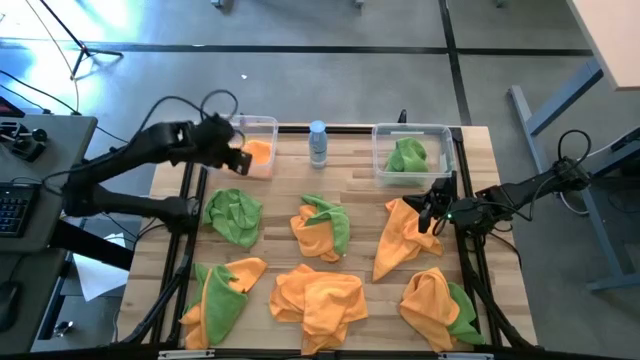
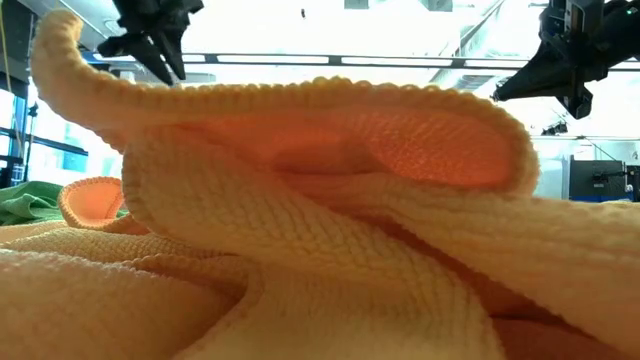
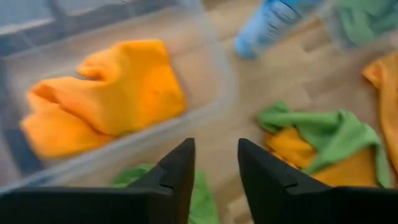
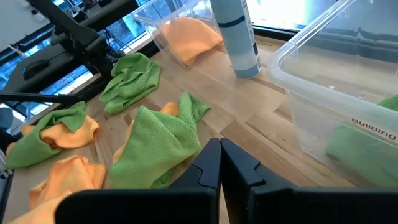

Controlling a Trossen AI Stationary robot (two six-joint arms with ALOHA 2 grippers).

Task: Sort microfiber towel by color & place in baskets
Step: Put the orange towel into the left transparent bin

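The left basket [image 1: 262, 126] at the far left holds an orange towel [image 3: 106, 93]. The right basket [image 1: 440, 140] at the far right holds a green towel [image 1: 407, 156]. Several orange and green towels lie loose on the wooden table, among them a green one [image 1: 235, 216] and an orange one [image 1: 404, 236]. My left gripper [image 3: 216, 163] hangs open and empty over the left basket's near wall [image 1: 240, 160]. My right gripper [image 4: 219, 158] is shut on nothing, raised above the orange towel near the right basket [image 1: 429, 217].
A see-through bottle with a blue cap [image 1: 318, 143] stands upright between the two baskets. More mixed towel heaps lie along the near edge [image 1: 318, 298]; one orange towel [image 2: 300, 230] fills the low view. Bare wood shows between the baskets and the heaps.
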